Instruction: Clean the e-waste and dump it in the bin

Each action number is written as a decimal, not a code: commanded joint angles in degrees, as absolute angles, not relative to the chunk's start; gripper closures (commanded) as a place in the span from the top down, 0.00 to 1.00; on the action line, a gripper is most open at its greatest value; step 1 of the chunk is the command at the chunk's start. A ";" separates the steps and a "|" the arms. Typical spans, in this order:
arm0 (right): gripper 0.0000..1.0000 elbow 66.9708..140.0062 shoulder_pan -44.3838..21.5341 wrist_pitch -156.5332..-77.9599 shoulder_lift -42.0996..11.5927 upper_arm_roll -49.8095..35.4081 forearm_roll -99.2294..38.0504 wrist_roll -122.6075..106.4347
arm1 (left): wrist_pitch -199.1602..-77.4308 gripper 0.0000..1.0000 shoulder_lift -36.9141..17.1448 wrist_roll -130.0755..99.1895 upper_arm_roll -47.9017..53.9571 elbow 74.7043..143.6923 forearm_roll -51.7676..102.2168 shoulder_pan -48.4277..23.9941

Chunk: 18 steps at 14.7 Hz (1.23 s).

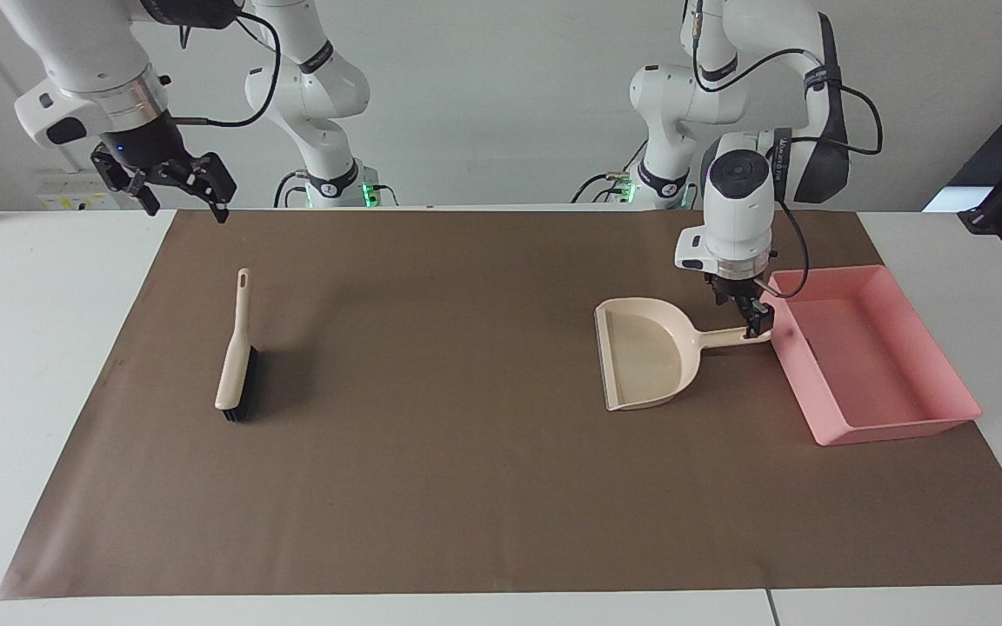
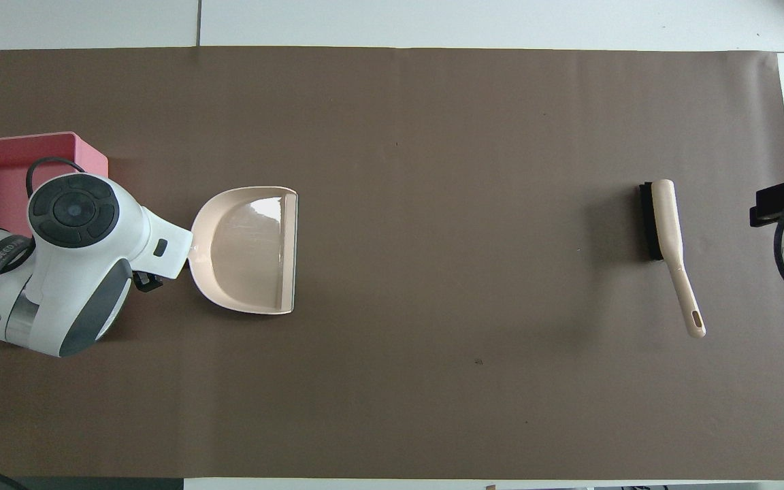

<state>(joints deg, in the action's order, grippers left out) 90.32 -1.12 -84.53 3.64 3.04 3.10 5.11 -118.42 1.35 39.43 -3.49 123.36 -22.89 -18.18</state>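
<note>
Over the edge of the surface (image 1: 31, 348) nearest the robots, at the right arm's end, the right gripper (image 1: 183, 198) hangs in the air with its fingers spread and nothing between them; this arm waits. Below it and farther from the robots, the brush (image 1: 236, 365) lies flat on the brown mat (image 1: 431, 487), handle pointing toward the robots, with no gripper touching it. The wide middle of the mat shows no e-waste that I can make out; the white part cannot be found in either view, and where the black one is I cannot tell. Toward the left arm's end, the dustpan (image 1: 644, 352) rests flat on the mat, its open mouth turned toward the brush, and its scoop looks bare. The left gripper (image 1: 758, 326) is at the very tip of the dustpan's handle, just beside the bin (image 1: 892, 426); whether it grips that handle or is free of it I cannot tell. The bin sits on the mat at the left arm's end, and whether anything lies in it I cannot tell, since parts so small could escape notice there. By my reading, sweeping and tipping are probably finished, with both tools laid down; if so, little remains beyond the left arm drawing clear. That the parts lie in the bin cannot be confirmed.
</note>
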 commanded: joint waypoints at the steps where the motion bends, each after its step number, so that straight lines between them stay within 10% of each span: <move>1: 1.00 92.11 -0.26 -85.96 4.92 2.64 2.46 4.31 | -117.52 0.97 3.86 31.66 -3.60 125.16 -20.75 -16.35; 9: 1.00 92.11 -0.26 -85.96 4.92 2.64 2.46 4.13 | -114.53 0.97 3.78 7.51 -3.87 119.55 -4.41 -6.51; 18: 1.00 92.11 -0.18 -85.96 4.92 2.64 2.55 4.13 | -87.05 0.98 -2.80 -2.64 -4.04 84.94 0.09 -3.95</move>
